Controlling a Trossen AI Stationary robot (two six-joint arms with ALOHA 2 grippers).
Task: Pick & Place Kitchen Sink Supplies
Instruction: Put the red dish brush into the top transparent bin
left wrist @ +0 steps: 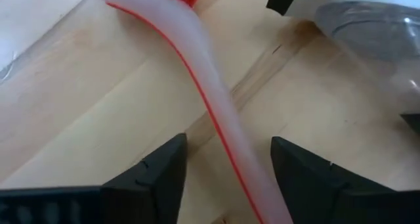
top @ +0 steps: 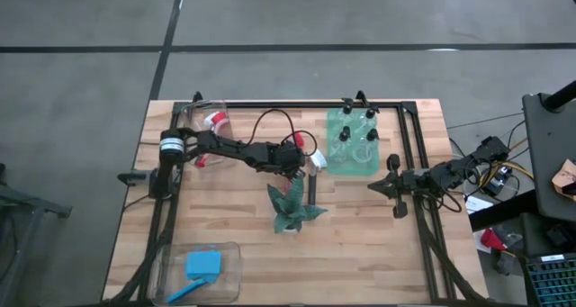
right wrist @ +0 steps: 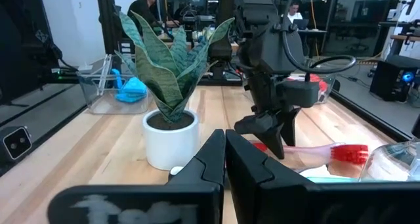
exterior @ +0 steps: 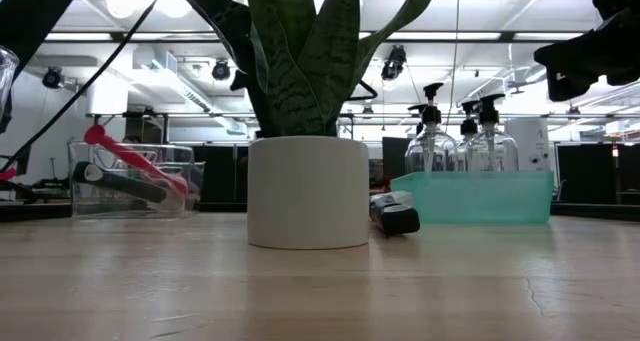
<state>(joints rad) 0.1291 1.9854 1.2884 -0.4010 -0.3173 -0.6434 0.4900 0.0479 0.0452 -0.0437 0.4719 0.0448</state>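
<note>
- Even overhead light, soft shadows on the worktop (top: 360,226).
- Low view: ceiling lamps (exterior: 395,61) glare, plant (exterior: 300,51) backlit and dark.
- Left wrist: brush handle (left wrist: 216,112) close-up, blurred, washed out.
- Right wrist: near end effector (right wrist: 225,161) out of focus.
</note>
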